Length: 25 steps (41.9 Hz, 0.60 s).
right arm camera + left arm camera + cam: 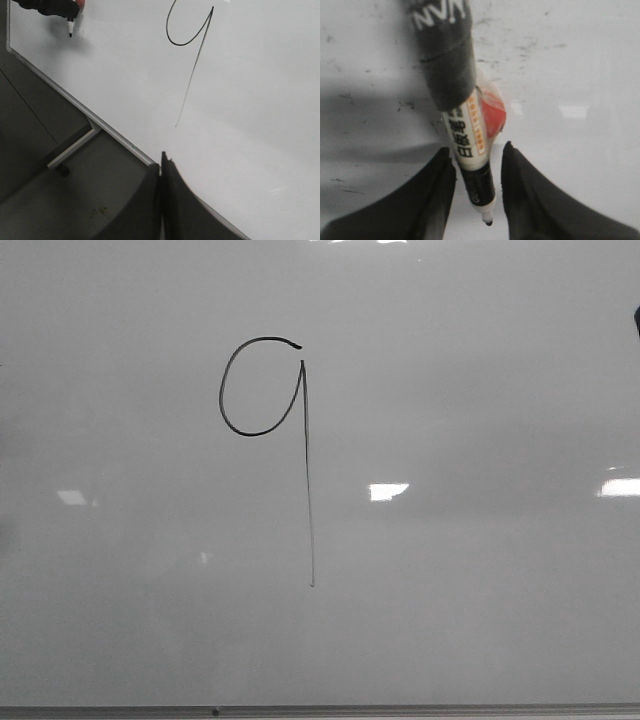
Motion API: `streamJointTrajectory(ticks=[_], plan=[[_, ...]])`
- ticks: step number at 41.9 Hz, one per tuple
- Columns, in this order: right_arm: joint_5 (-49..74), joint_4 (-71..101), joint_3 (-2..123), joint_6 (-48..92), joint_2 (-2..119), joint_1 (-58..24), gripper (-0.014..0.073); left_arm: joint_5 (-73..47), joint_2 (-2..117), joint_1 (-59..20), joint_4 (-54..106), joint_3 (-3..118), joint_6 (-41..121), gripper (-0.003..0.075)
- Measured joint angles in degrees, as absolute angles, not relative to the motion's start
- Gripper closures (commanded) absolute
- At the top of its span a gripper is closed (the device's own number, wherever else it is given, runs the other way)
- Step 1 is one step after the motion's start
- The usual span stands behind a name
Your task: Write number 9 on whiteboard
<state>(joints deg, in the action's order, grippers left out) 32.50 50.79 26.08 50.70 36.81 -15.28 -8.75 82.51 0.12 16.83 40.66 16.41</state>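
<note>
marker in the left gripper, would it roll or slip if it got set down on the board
Probably yes: the marker has a round, smooth barrel, so it would likely roll on the glossy whiteboard. It looks stiff and light. Its cap appears off, so the tip could smudge the board.

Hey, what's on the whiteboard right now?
On the whiteboard there is a black hand-drawn number 9, an oval loop with a long thin tail, plus bright light reflections. Smaller marks can't be judged from the front view.
</note>
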Motion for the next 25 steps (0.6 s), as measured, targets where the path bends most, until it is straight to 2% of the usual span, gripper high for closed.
streamJointTrajectory(ticks=[6,12,17,25], plan=[[32.5,50.79,26.08,50.7,36.81,-15.28,0.0661,-8.02,82.51,0.12,16.83,40.66,16.41,0.0279],[32.5,50.79,26.08,50.7,36.81,-15.28,0.0661,-8.15,81.76,0.12,16.83,40.66,16.41,0.0279],[32.5,50.89,26.08,50.7,36.81,-15.28,0.0661,-10.31,74.42,0.12,15.73,40.66,16.41,0.0365],[32.5,50.89,26.08,50.7,36.81,-15.28,0.0661,-11.53,53.42,0.12,15.62,34.91,16.41,0.0514]])
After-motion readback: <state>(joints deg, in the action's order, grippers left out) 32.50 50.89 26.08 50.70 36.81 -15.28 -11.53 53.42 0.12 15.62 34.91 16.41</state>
